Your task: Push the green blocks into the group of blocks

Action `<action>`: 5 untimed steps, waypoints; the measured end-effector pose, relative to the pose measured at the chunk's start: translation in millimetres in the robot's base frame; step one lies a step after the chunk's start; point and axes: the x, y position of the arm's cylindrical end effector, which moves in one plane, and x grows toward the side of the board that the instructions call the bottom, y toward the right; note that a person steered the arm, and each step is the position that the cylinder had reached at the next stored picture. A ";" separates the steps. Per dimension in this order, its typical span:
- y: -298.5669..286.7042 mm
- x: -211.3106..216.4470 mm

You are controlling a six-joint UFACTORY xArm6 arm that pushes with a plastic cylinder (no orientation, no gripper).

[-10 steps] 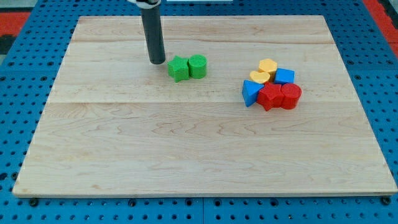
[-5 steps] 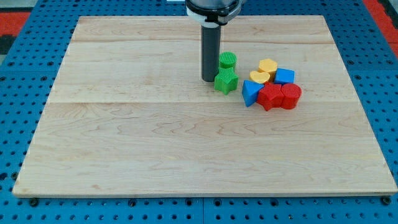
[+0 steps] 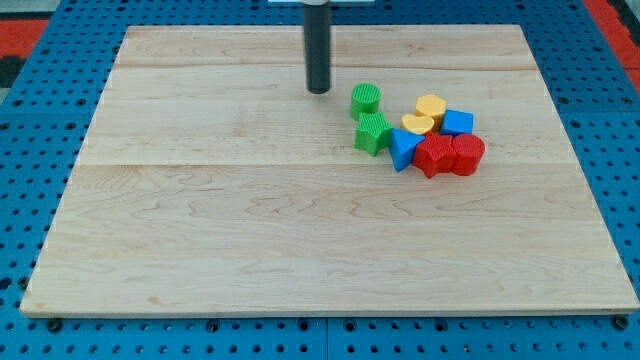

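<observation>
A green star-shaped block (image 3: 373, 132) lies right of the board's middle, touching or nearly touching the blue triangular block (image 3: 402, 149) at the left of the group. A green cylinder (image 3: 366, 98) stands just above it, apart from the group. The group holds two yellow blocks (image 3: 425, 113), two blue blocks (image 3: 458, 122), and two red blocks (image 3: 450, 155). My tip (image 3: 318, 90) is on the board to the left of the green cylinder, a short gap away, touching no block.
The wooden board (image 3: 300, 230) lies on a blue pegboard table (image 3: 30, 150) that shows on all sides.
The two green blocks were pushed right toward the group. The star block shifted a little further right. My tip then drew back and to the left, away from the blocks.
</observation>
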 end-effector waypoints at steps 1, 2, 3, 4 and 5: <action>61.2 32.7; 92.0 47.6; 91.7 34.0; 129.4 18.0; 212.1 35.1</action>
